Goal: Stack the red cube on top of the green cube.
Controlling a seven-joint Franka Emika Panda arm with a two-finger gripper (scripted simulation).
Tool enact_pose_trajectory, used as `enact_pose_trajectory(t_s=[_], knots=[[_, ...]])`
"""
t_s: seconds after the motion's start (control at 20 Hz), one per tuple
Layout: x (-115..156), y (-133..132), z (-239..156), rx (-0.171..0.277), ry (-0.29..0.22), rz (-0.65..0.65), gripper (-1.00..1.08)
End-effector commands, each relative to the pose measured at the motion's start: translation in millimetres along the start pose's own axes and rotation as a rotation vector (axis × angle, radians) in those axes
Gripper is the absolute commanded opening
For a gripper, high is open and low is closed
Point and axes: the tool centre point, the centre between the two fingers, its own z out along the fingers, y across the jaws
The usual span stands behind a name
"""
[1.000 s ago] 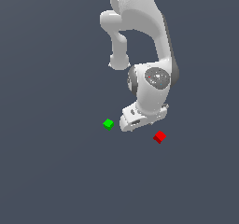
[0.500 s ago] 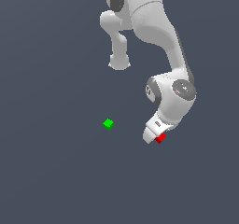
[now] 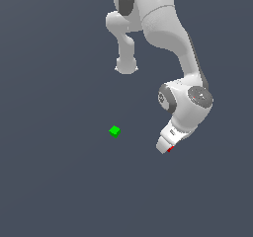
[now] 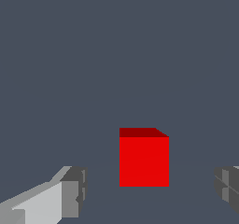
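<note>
— Hanging low at the lower right of the exterior view, white gripper (image 3: 166,147), still above the grey table (image 3: 59,191). Almost hiding the red cube (image 3: 170,149); only a sliver of red peeking out at the gripper's tip.

— And from the wrist?

— Showing plainly there: red cube (image 4: 144,160) resting on the table (image 4: 116,55), standing square, darker side face visible. Sitting below the two fingers, with one grey pad (image 4: 74,192) off to one side and the other pad (image 4: 228,186) at the opposite edge of the frame. Clear gaps on both sides, touching neither.

— So the gripper (image 4: 150,190)?

— Spread wide, holding nothing. Fingers above the cube, not clamped on it.

— Green cube?

— Lying near the middle of the exterior view, green cube (image 3: 114,131), flat on the table, well apart from the gripper and from the red cube, off toward the exterior view's left. Nowhere visible from the wrist.

— Arm posture?

— Reaching down from the top of the exterior view, white arm (image 3: 163,28) bending at a rounded joint just above the gripper, wrist tilted toward the lower left of the frame. Base of the arm standing in the upper middle of the frame, behind the green cube.
</note>
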Motion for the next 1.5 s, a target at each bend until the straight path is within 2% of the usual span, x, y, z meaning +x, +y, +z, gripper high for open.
enact_pose_trajectory(t_s=[0.0, 0.4, 0.7, 0.75, 1.45], knots=[[-0.3, -0.2, 4.9, 0.0, -0.001, 0.0, 1.0], [-1.1, -0.8, 43.0, -0.001, 0.0, -0.004, 1.0], [0.2, -0.1, 48.9, -0.001, 0.0, -0.004, 1.0], [0.2, -0.1, 48.9, -0.001, 0.0, -0.004, -1.0], [-0.3, -0.3, 44.1, -0.001, 0.0, -0.004, -1.0]])
